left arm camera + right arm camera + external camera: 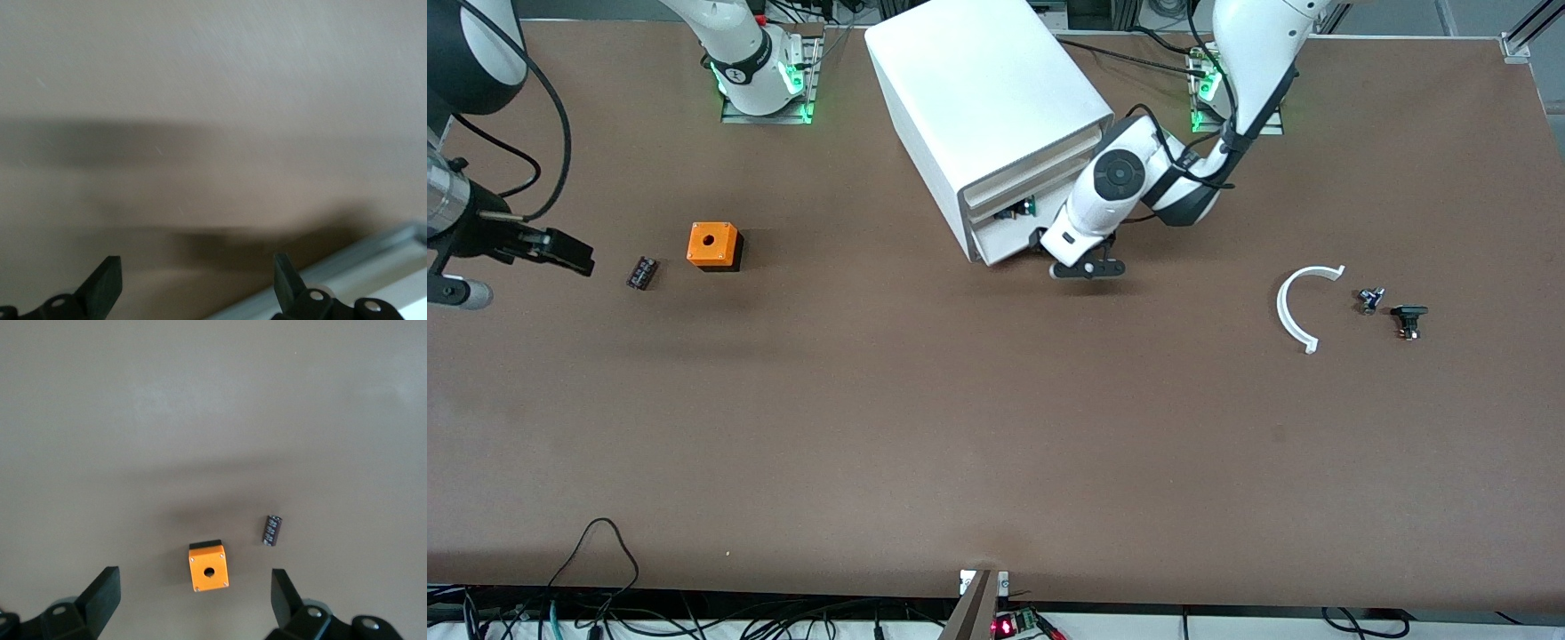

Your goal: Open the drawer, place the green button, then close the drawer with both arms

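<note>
Gaping left tool [1086, 267] at drawer [1009, 233] edge

Your left arm's wrist covers the front of the drawer [1005, 244] in the front view, so you cannot tell whether the left hand [1087, 269] touches it. The button [1408, 319] is small but shows its cap colour (green on a dark body). The right arm runs off the frame edge, hiding part of the right hand [569, 252].

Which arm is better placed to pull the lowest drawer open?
Left. The left gripper hangs open right at the drawer front; the right gripper is open at the right arm's end, near the orange cube.
</note>
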